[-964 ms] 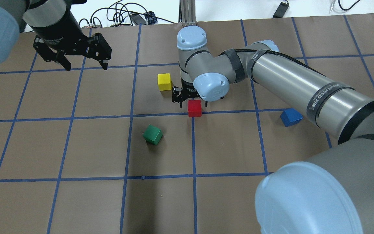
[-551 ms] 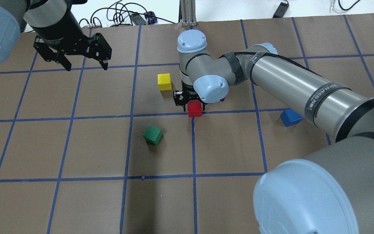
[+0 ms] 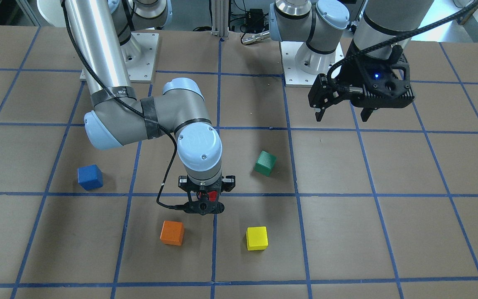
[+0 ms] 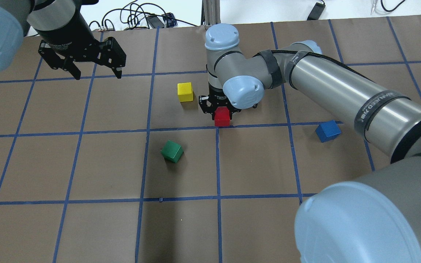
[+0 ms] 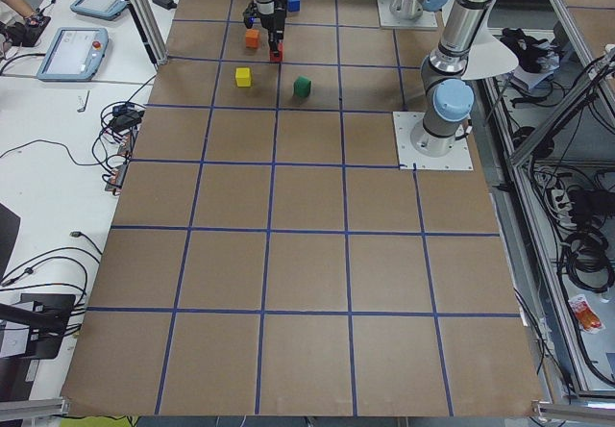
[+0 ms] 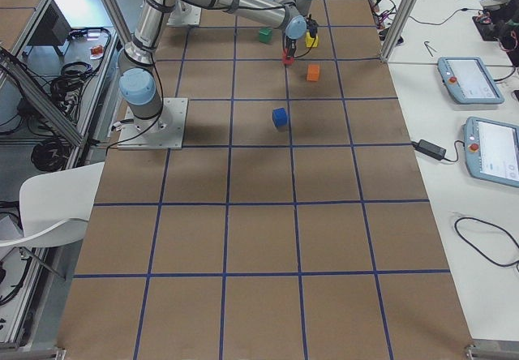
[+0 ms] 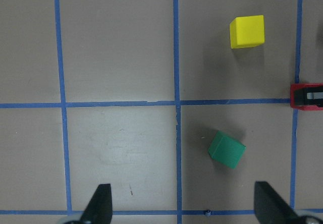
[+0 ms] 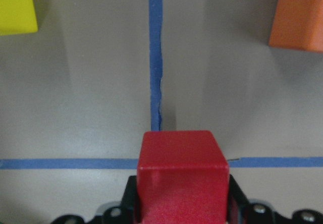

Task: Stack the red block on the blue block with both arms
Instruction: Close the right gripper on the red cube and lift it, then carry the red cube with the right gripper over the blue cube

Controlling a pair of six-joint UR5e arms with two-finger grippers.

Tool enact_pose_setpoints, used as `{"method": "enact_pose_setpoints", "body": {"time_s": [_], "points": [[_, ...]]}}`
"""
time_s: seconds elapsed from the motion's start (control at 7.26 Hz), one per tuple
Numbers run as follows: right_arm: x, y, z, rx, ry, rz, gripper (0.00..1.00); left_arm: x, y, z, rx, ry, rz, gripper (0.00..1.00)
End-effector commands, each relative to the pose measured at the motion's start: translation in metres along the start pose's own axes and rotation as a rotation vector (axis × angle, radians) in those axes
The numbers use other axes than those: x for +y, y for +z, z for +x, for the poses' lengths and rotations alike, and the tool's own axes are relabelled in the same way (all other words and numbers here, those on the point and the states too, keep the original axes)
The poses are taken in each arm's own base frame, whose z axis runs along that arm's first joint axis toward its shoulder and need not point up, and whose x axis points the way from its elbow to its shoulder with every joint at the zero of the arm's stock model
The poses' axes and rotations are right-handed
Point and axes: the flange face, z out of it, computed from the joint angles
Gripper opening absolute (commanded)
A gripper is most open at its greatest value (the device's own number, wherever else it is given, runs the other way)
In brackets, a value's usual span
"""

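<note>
The red block (image 4: 222, 116) is gripped between the fingers of my right gripper (image 4: 220, 114), which is shut on it and holds it just above the table near a blue grid line. In the right wrist view the red block (image 8: 181, 178) sits between the black fingers. In the front view only a sliver of the red block (image 3: 212, 195) shows under the right gripper (image 3: 206, 200). The blue block (image 4: 327, 131) lies on the table to the right, apart from both grippers; it also shows in the front view (image 3: 90, 177). My left gripper (image 4: 93, 71) hangs open and empty at the far left.
A yellow cube (image 4: 185, 91) lies just left of the right gripper, and a green cube (image 4: 171, 151) lies tilted nearer the robot. An orange cube (image 3: 172, 232) lies beyond the red block, hidden by the arm in the overhead view. The table is covered in brown paper with blue tape lines (image 4: 217, 164).
My right gripper came down around the red block, shut on it, and has moved slightly up and away with it. The left arm has not moved.
</note>
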Motion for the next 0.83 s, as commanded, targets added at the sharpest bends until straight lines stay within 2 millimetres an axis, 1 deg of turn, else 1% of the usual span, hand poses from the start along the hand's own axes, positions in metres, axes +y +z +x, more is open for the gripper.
{"method": "enact_pose_setpoints", "body": {"time_s": [0.0, 0.14, 0.28, 0.41, 0.55, 0.69], "points": [[-0.001, -0.066, 0.062, -0.017, 0.088, -0.003, 0.00, -0.001, 0.001, 0.000, 0.000, 0.000, -0.001, 1.00], [0.004, -0.092, 0.096, -0.019, 0.132, -0.021, 0.00, -0.001, 0.000, 0.000, 0.004, 0.000, 0.002, 1.00], [0.013, -0.110, 0.127, -0.017, 0.129, -0.049, 0.00, -0.001, 0.000, 0.000, 0.004, 0.000, 0.002, 1.00], [0.022, -0.128, 0.153, -0.011, 0.067, -0.071, 0.00, -0.001, 0.000, 0.000, 0.003, 0.000, 0.001, 1.00], [0.028, -0.135, 0.188, -0.020, -0.004, -0.096, 0.00, -0.001, 0.000, 0.000, 0.004, -0.002, 0.002, 1.00], [0.033, -0.130, 0.226, -0.035, -0.056, -0.104, 0.00, -0.001, 0.000, 0.000, 0.004, 0.000, 0.002, 1.00]]}}
